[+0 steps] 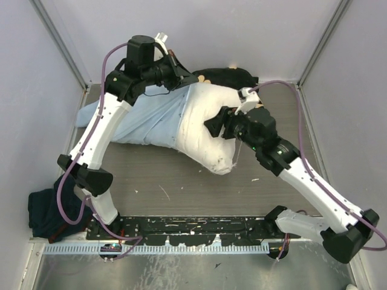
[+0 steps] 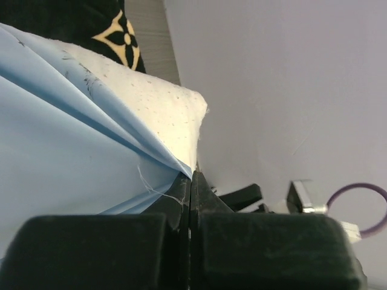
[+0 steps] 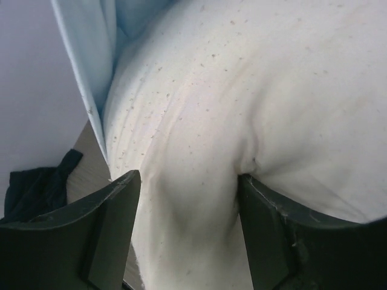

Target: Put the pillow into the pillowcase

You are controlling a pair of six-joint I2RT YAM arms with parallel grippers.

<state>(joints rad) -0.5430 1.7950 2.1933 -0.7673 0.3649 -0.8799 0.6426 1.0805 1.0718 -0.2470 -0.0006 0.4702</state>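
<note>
The cream-white pillow [image 1: 208,130] lies mid-table with its left part inside the light blue pillowcase [image 1: 142,121]. My left gripper [image 1: 183,80] is at the pillow's far edge, shut on the pillowcase's rim. In the left wrist view the jaws [image 2: 191,181] pinch the blue fabric [image 2: 66,151] just below a pillow corner [image 2: 169,115]. My right gripper [image 1: 219,124] presses into the pillow's right side. In the right wrist view its fingers [image 3: 187,202] stand wide open against the pillow [image 3: 242,90], with the pillowcase edge [image 3: 84,54] at the upper left.
A black cloth with tan flower motifs [image 1: 228,75] lies behind the pillow and also shows in the left wrist view [image 2: 115,33]. A dark bundle of cloth [image 1: 45,211] sits at the near left. Grey walls enclose the table. A black rail [image 1: 193,229] runs along the near edge.
</note>
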